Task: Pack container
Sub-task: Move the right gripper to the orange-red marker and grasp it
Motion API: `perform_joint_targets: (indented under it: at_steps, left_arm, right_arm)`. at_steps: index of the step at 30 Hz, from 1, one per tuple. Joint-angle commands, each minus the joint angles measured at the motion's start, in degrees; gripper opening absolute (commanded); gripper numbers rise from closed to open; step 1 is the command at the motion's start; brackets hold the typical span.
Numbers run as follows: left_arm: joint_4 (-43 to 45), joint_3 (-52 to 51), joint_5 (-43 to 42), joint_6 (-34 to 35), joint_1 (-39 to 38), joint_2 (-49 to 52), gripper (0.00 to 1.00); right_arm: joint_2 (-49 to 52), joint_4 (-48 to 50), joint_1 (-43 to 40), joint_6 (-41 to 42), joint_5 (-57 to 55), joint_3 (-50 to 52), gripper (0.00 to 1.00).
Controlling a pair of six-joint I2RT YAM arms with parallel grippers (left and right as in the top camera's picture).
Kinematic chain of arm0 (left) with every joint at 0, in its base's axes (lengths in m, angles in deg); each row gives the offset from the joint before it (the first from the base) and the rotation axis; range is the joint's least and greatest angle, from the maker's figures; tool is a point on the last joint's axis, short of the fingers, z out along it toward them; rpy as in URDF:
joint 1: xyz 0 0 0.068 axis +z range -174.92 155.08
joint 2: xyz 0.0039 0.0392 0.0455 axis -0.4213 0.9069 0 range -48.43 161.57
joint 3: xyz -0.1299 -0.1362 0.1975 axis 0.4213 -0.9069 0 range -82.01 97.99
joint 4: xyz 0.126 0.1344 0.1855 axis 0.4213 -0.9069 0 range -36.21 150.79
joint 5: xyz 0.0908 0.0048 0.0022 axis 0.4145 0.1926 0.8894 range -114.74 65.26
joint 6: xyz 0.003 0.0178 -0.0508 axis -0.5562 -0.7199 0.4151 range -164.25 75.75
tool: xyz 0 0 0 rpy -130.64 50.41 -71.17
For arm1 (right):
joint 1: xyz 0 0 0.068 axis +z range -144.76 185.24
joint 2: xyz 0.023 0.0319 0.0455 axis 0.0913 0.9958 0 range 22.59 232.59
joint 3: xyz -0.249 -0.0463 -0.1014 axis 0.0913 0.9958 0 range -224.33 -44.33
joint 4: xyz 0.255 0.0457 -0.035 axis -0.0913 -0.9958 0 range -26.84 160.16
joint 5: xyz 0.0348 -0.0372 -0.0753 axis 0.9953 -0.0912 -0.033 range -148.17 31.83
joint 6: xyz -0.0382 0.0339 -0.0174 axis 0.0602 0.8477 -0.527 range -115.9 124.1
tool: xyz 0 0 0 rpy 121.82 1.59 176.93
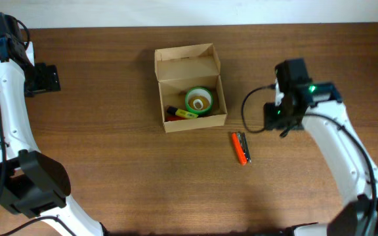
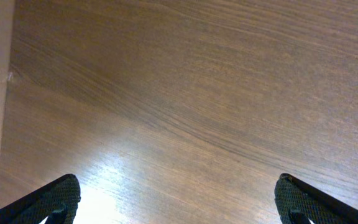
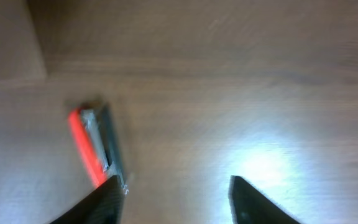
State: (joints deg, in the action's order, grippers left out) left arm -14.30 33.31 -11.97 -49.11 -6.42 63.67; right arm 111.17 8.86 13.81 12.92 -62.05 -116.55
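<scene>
The tan cardboard container (image 1: pixel 169 117) stands open at the table's middle, lid flap (image 1: pixel 186 62) folded back. Inside lie a green tape roll (image 1: pixel 199 101) and a yellow-and-red marker (image 1: pixel 181 113). An orange-and-grey utility knife (image 1: pixel 241 147) lies on the table right of the box; it also shows in the right wrist view (image 3: pixel 92 146), blurred. My right gripper (image 3: pixel 174 196) is open and empty, hovering right of the knife. My left gripper (image 2: pixel 178 199) is open and empty over bare wood at the far left.
The right arm (image 1: pixel 294 98) hangs to the right of the box. The left arm (image 1: pixel 18 65) sits at the far left edge. The container's corner (image 3: pixel 8 43) shows at upper left in the right wrist view.
</scene>
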Motion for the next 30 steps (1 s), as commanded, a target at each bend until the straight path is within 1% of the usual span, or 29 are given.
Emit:
perform_joint_targets:
  at_steps: [1, 5, 7, 11, 17, 20, 25, 26, 27, 28, 29, 30]
  left_arm:
    - [0.07, -0.28, -0.13, 0.57, 0.15, 0.5, 1.0]
    - [0.07, -0.28, -0.13, 0.57, 0.15, 0.5, 1.0]
    - [0.07, -0.28, -0.13, 0.57, 0.15, 0.5, 1.0]
    - [0.07, -0.28, -0.13, 0.57, 0.15, 0.5, 1.0]
    - [0.07, -0.28, -0.13, 0.57, 0.15, 0.5, 1.0]
    - [0.07, -0.28, -0.13, 0.57, 0.15, 0.5, 1.0]
    - [0.07, -0.28, -0.13, 0.57, 0.15, 0.5, 1.0]
    - [0.07, -0.28, -0.13, 0.57, 0.15, 0.5, 1.0]
    - [0.07, -0.28, -0.13, 0.57, 0.15, 0.5, 1.0]
    - [0.07, -0.28, -0.13, 0.57, 0.15, 0.5, 1.0]
    - [0.07, -0.28, -0.13, 0.57, 0.15, 0.5, 1.0]
    - [0.07, -0.28, -0.13, 0.57, 0.15, 0.5, 1.0]
  right_arm:
    - [-3.5, 1.9, 2.86, 1.16, 5.53, 5.97, 0.64]
    - [-3.5, 7.82, 9.05, 2.21, 6.27, 13.53, 0.66]
    - [-3.19, 10.64, 11.21, 2.16, 6.25, 16.28, 0.7]
    - [-1.07, 13.73, 11.67, 1.22, 6.34, 20.31, 0.74]
    - [3.34, 18.8, 11.67, -1.07, 7.1, 20.98, 0.76]
    - [7.56, 22.1, 11.67, -1.11, 7.08, 20.98, 0.76]
    - [11.06, 26.93, 11.67, -1.51, 7.1, 20.96, 0.73]
    - [11.23, 27.34, 11.67, -1.51, 7.1, 20.96, 0.63]
    - [11.23, 27.54, 11.67, -1.51, 7.1, 20.96, 0.42]
    - [11.23, 27.54, 11.67, -1.49, 7.08, 20.96, 0.3]
    - [11.23, 27.36, 11.67, -1.49, 7.08, 20.96, 0.21]
    - [11.23, 27.23, 11.65, -1.46, 7.08, 20.96, 0.05]
